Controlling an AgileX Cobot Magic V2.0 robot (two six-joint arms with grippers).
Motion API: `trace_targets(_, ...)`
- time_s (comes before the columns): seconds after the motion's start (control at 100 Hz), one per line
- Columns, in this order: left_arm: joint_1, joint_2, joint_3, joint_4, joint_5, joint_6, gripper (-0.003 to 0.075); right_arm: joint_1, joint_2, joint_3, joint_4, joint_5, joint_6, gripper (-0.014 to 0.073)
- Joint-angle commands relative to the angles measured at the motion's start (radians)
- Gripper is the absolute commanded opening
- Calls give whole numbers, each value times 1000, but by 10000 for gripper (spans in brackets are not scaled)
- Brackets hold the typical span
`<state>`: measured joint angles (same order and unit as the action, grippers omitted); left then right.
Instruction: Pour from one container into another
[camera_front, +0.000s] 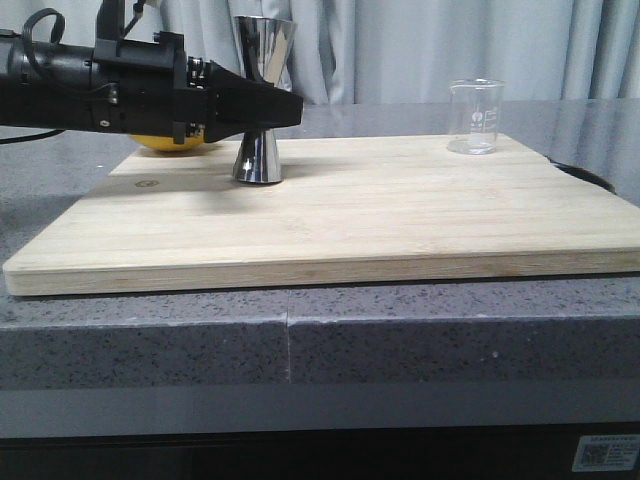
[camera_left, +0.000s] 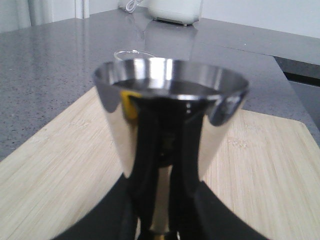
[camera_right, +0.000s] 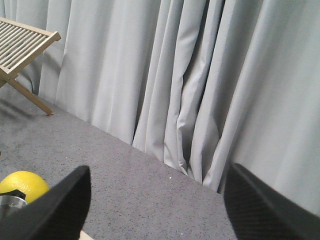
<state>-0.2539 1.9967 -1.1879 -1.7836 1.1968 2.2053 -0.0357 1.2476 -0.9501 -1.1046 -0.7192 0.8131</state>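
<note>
We see the left gripper (camera_front: 278, 110) reaching in level over the wooden board (camera_front: 330, 215), its black fingers (camera_front: 255, 108) at the narrow waist of the steel jigger (camera_front: 262, 95). The jigger stands upright between the jaws, its base on the board. In the left wrist view the jigger (camera_left: 170, 125) fills the gap between the two fingers, so the jaws look closed on it. A lemon (camera_front: 175, 142) lies just behind the gripper. The glass beaker (camera_front: 474, 116) stands upright on the board's far corner, well apart from the left jaws. The right gripper (camera_right: 160, 205) faces grey curtains (camera_right: 200, 75), its jaws spread wide with nothing between them; the lemon (camera_right: 21, 185) sits off to one side of them.
</note>
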Motion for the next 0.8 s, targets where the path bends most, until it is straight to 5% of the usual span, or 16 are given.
trace_targets(0.0, 3, -36, -19, -13, 67, 0, -17, -2, -31, -27, 37, -35, 3, 502)
trace_targets(0.79, 3, -36, -19, -13, 67, -23, 77, -2, -31, -27, 37, -35, 3, 502)
